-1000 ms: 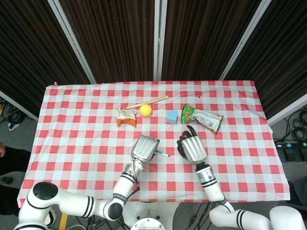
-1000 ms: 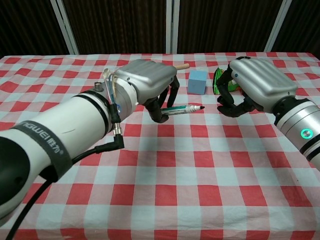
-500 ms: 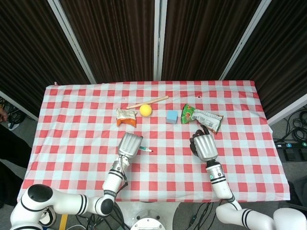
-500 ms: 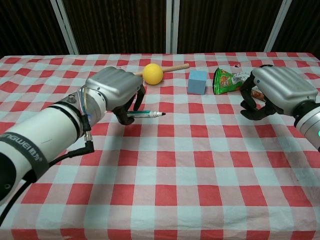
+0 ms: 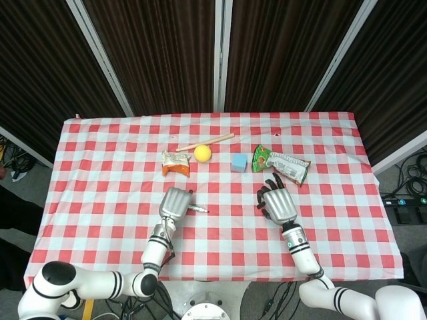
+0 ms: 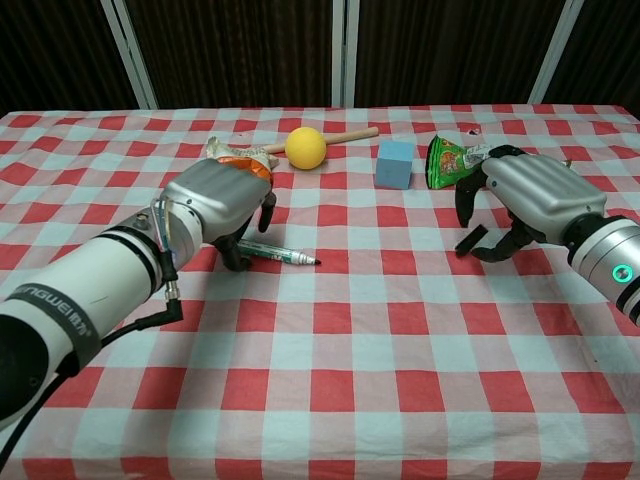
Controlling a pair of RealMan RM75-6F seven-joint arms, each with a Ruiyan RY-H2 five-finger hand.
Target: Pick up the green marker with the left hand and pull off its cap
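The green marker lies low on the checked cloth with its dark tip bare and pointing right, also seen in the head view. My left hand is down over the marker's left end, which sits between its thumb and curled fingers. My right hand hovers to the right, well apart from the marker, with fingers spread and the black cap visible at its fingertips. I see the cap in the chest view.
Behind the hands lie a yellow ball, a wooden stick, a blue cube, a green snack bag close to my right hand, and a crumpled orange wrapper just behind my left hand.
My left hand has moved left and down, bringing the uncapped marker onto the cloth. My right hand drew away to the right and has uncurled its fingers.
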